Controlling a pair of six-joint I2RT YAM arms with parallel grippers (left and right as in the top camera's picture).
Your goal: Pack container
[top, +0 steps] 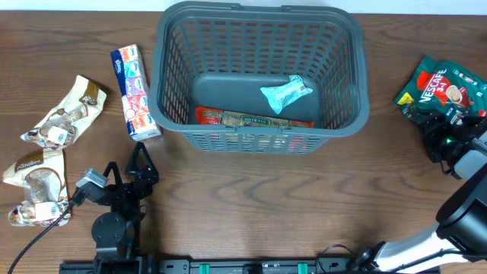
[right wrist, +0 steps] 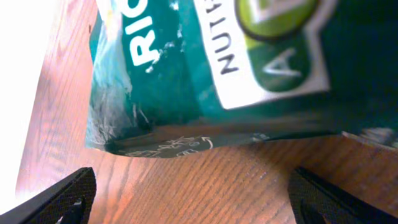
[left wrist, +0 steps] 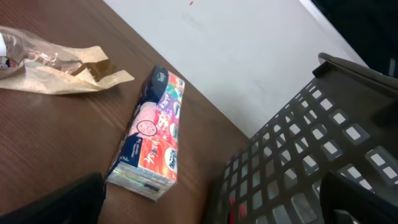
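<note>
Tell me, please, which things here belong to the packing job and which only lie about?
Job: grey basket; blue packet and red packet inside it; probably still to pack: colourful pack, brown packets, green Nescafe bag.
Lying about: nothing.

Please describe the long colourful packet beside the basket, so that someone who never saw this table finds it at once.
Find the big dark grey basket in the middle of the wooden table. Close beside its left wall lies a long narrow packet. Unlike the crumpled beige wrappers further left, it is straight-edged, with a blue end and bright multicoloured panels.
</note>
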